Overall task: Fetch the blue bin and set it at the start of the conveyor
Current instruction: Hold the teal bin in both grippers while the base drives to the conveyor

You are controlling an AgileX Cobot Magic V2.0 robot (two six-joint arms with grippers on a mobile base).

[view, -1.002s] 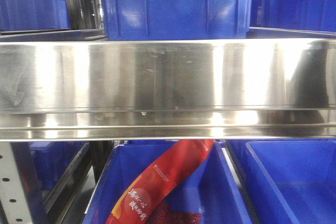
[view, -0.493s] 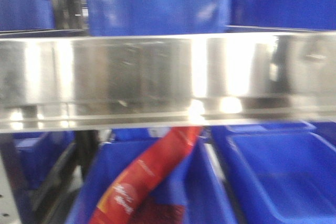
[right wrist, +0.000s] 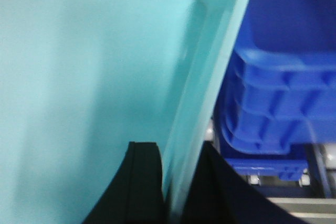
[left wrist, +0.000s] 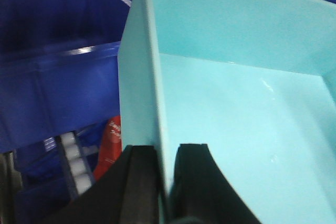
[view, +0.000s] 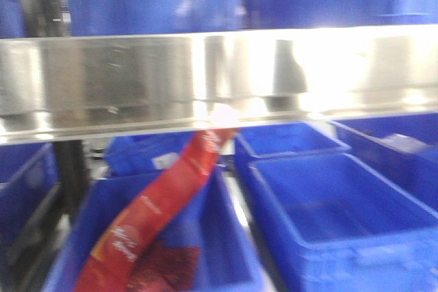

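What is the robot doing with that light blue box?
The robot holds the blue bin with both arms. The left gripper pinches one wall and the right gripper another. In front are a shiny steel shelf rail and dark blue crates. The conveyor start is not in view.

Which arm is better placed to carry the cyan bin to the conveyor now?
Neither alone: use both. The left gripper is shut on one wall of the blue bin, the right gripper on another, a finger each side. The conveyor start is out of view, so neither side is favoured.
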